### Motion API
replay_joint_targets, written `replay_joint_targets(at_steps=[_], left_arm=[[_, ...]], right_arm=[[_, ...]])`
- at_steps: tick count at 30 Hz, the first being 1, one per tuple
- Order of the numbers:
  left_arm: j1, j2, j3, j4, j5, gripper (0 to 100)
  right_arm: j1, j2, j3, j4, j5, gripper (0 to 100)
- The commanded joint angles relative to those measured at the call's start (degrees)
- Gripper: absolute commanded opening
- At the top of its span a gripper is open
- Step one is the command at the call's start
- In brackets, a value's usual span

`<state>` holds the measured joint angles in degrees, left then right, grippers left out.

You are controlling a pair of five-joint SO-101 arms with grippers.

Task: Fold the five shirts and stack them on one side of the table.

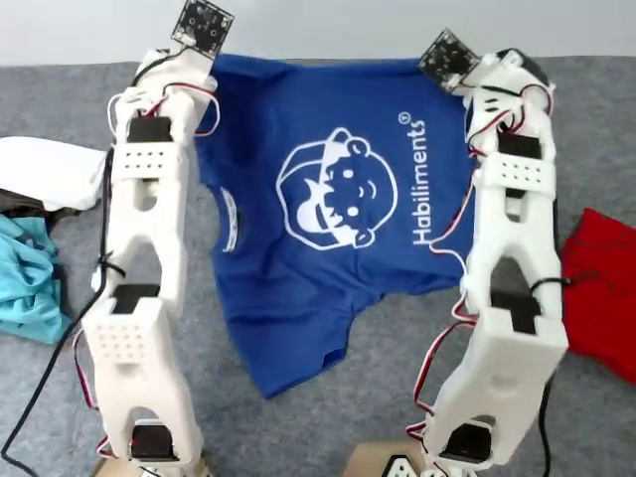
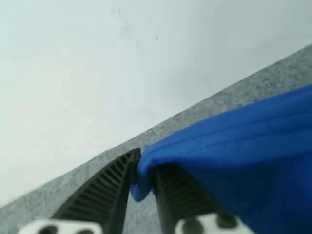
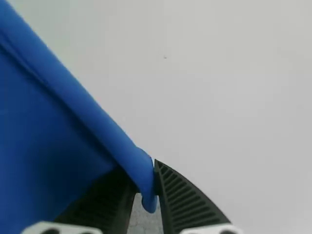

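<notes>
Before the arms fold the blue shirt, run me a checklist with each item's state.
1. Left gripper pinching the blue shirt at its far edge: ok.
2. Right gripper pinching the same edge's hem: ok.
3. Grips spread to opposite far corners: ok.
4. Shirt lying smooth: not ok, the near edge is rumpled.
5. Red shirt, teal shirt and white garment apart from the blue one: ok.
6. Far edge lifted off the table: ok.
</notes>
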<state>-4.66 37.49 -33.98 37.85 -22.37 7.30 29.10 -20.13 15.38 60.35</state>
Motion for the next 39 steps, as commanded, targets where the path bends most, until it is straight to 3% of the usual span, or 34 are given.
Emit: replay_joint_targets(at_steps=[1,9,22,29,39], left_arm=[[-0.35,1.93,-7.16,2.81,0.18,0],[-0.44,4.04,-21.58,12.75,0.44,0],[0.18,-4.66,-56.04,33.67,0.44,0],[2.64,-13.71,-62.11,37.63,0.0,0],[8.88,-23.65,-60.7,37.8,-8.53,0]], right_arm=[[-0.48,1.45,-5.89,-1.01,1.32,1.0],[-0.57,1.36,-11.87,-0.22,1.14,1.0],[1.63,-16.92,-14.42,16.66,1.05,1.0],[5.05,-27.12,-14.42,24.04,1.05,1.0],[5.32,-36.26,-14.15,30.29,1.05,1.0]])
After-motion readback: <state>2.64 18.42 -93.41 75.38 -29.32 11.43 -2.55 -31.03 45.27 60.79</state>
